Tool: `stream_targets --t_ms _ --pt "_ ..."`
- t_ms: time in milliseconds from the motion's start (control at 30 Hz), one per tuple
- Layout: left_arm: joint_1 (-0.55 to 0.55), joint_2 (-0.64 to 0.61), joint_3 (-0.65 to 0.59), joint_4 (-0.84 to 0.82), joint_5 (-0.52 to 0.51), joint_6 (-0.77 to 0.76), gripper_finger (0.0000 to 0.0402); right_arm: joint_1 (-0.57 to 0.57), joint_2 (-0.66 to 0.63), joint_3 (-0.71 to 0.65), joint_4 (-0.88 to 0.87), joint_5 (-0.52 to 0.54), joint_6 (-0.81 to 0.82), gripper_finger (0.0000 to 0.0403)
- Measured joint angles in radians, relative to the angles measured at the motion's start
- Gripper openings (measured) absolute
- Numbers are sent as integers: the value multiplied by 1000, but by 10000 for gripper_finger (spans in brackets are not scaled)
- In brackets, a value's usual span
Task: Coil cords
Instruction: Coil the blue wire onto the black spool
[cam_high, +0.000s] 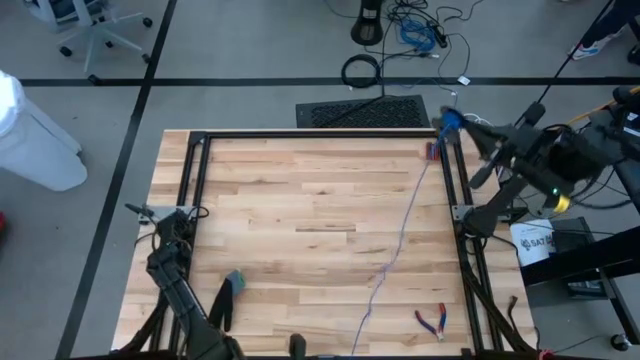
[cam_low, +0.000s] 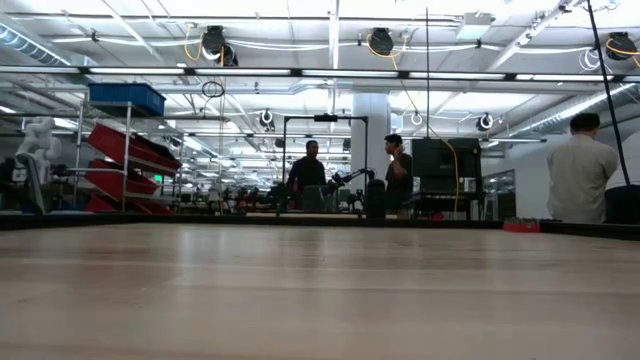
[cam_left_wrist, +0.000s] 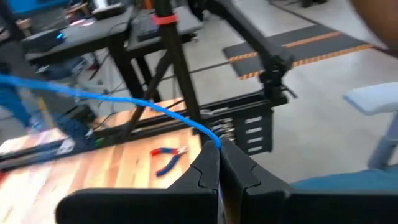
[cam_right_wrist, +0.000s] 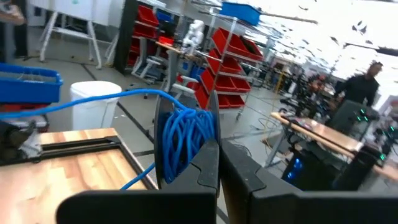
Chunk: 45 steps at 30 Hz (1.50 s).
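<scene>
Cord: a thin blue cord (cam_high: 400, 235) ran in one long line across the wooden table (cam_high: 300, 220), from the far right corner of the black frame (cam_high: 196, 170) down to the near edge, passing well to the left of the red-handled pliers (cam_high: 432, 320).
Coiled end: at the far right corner, off the table's edge, part of the cord was gathered into a loose blue bundle (cam_right_wrist: 183, 140).
Right gripper: the right gripper (cam_right_wrist: 217, 163) was held up at that far right corner, its fingers (cam_right_wrist: 205, 168) pressed together with the blue bundle lying against them; a strand (cam_right_wrist: 81, 101) swept away from the bundle towards the table.
Left gripper: the left gripper (cam_left_wrist: 219, 160) was at the near edge of the table, its fingers (cam_left_wrist: 239, 171) pinched together on the cord's other end (cam_left_wrist: 208, 134), which rose away from the tips in a taut blue line.
Pliers: lying flat on the wood near the right front corner, apart from both grippers.
Room beyond: in the low view, people (cam_low: 310, 175) stood among benches and red bin shelving (cam_low: 125, 150) far behind the table.
</scene>
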Motion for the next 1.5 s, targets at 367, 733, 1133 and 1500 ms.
stream_targets --t_ms 367,733,1133,1500 --pt "-62 1 0 26 -3 98 1 -63 -59 0 -80 2 65 0" --pt "-123 1 -1 -210 -297 -136 25 -63 -59 0 -102 -6 87 0" --pt "-63 1 -1 -417 -479 -352 156 -63 -49 0 -98 -104 121 0" --pt "52 1 3 -427 -777 -366 218 -59 -22 0 -110 -106 180 0"
